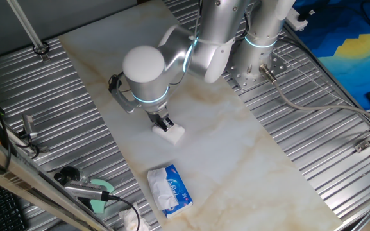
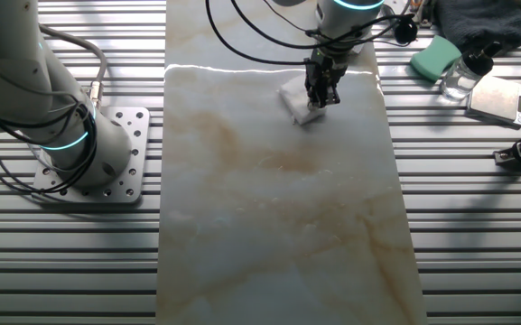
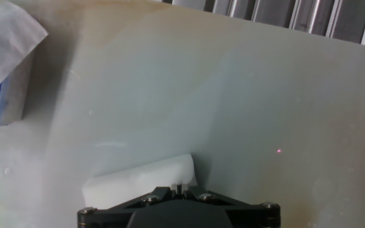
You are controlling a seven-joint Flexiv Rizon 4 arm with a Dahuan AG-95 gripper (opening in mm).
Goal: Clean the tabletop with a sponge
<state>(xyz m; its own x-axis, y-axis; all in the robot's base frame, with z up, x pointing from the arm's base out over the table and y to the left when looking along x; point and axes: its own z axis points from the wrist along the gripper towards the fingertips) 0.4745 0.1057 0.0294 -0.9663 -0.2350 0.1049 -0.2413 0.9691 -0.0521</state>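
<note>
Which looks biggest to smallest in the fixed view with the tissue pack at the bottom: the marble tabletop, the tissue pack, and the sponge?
1. The tabletop, by far the largest.
2. The tissue pack.
3. The sponge, smallest, though the fingers cover part of it.
The pack lies somewhat nearer the camera, but the difference looks real.

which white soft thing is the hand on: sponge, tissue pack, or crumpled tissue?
The small plain white sponge block, pinched by the hand on the marble-look tabletop. The blue-and-white tissue pack lies apart, untouched.

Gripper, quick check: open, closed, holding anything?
Gripper: closed on the sponge, which is pressed against the tabletop.
</note>
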